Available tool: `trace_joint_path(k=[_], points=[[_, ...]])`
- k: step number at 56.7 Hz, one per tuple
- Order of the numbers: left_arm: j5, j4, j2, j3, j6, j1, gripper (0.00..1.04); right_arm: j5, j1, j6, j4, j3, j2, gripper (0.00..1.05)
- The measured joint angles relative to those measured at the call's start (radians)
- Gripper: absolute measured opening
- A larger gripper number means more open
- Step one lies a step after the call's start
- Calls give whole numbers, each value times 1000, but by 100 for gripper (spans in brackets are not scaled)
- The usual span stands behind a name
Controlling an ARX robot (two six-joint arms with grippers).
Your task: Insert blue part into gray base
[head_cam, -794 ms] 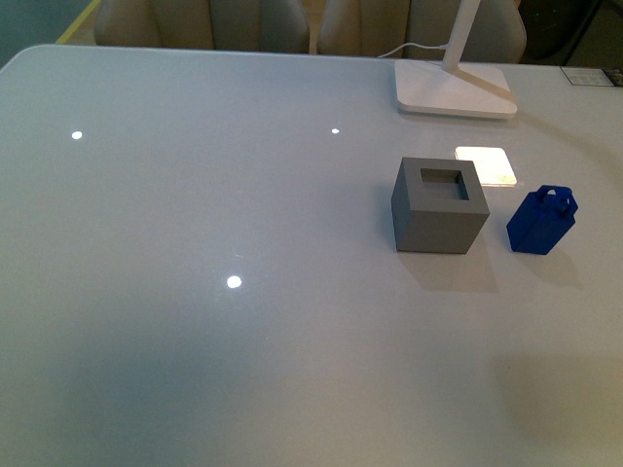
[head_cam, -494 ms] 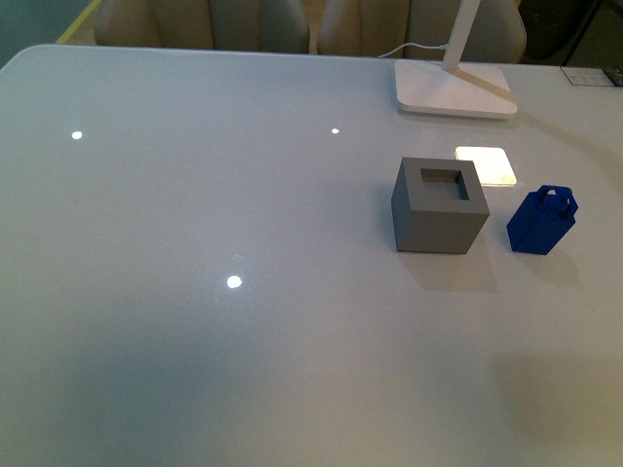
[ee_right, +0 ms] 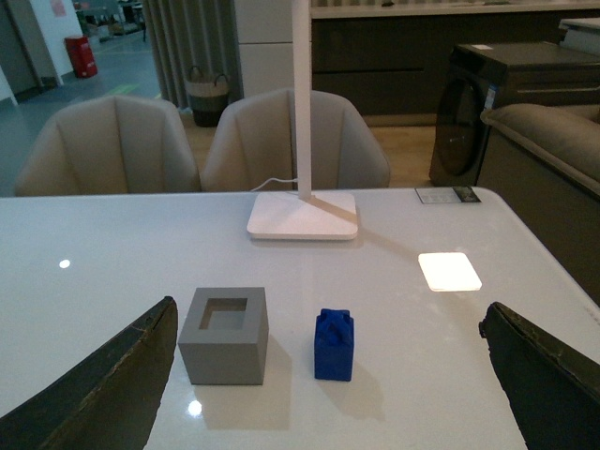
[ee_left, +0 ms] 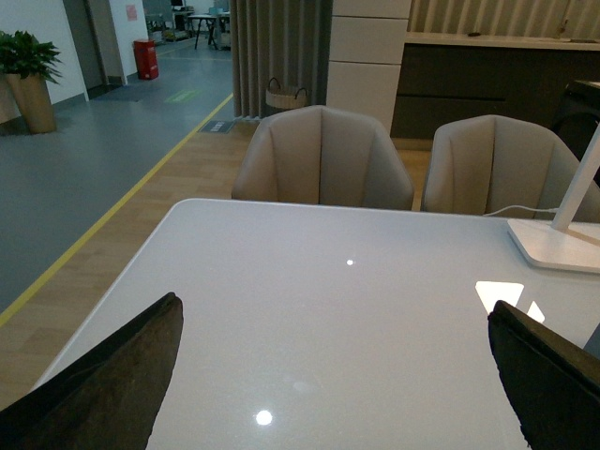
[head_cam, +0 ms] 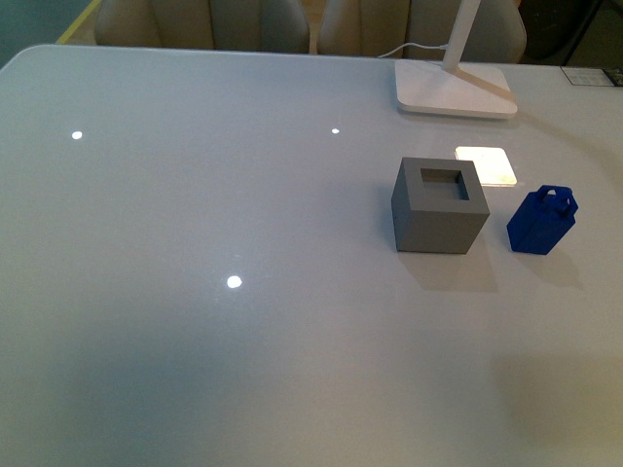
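Observation:
The gray base (head_cam: 440, 205) is a matte cube with a square hole in its top, standing on the white table at the right. The blue part (head_cam: 542, 220) stands upright just right of it, apart from it, loop handle on top. Both also show in the right wrist view, base (ee_right: 224, 335) and blue part (ee_right: 334, 344), side by side ahead of my right gripper (ee_right: 328, 375). That gripper is open and empty, well short of them. My left gripper (ee_left: 333, 375) is open and empty over bare table. Neither arm shows in the front view.
A white lamp foot (head_cam: 454, 92) with its stem and cable stands at the back right; it also shows in the right wrist view (ee_right: 302, 215). A bright lamp reflection (head_cam: 486, 164) lies behind the base. Beige chairs (ee_left: 322, 157) line the far table edge.

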Motion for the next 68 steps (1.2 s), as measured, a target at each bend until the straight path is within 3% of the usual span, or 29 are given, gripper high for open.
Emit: trace_joint_path(k=[5,8,13,19,28,44,68], points=[[0,0,0,0,0,0,97,-29,11,-55,-279,127,197,96],[0,0,0,0,0,0,97,-35,14,-68,-317,165,297,96],[0,0,0,0,0,0,97,-70,-14,-80,-250,215,467,96],[0,0,0,0,0,0,97,-113,-121,-134,-5,337,801,96],[0,0,0,0,0,0,97,-147,-180,-204,167,562,1293,96],[0,0,0,0,0,0,97,-111,-137,-158,183,809,1775,96],[0,0,0,0,0,0,97,-22,-85,19,156,1044,2077,96]])
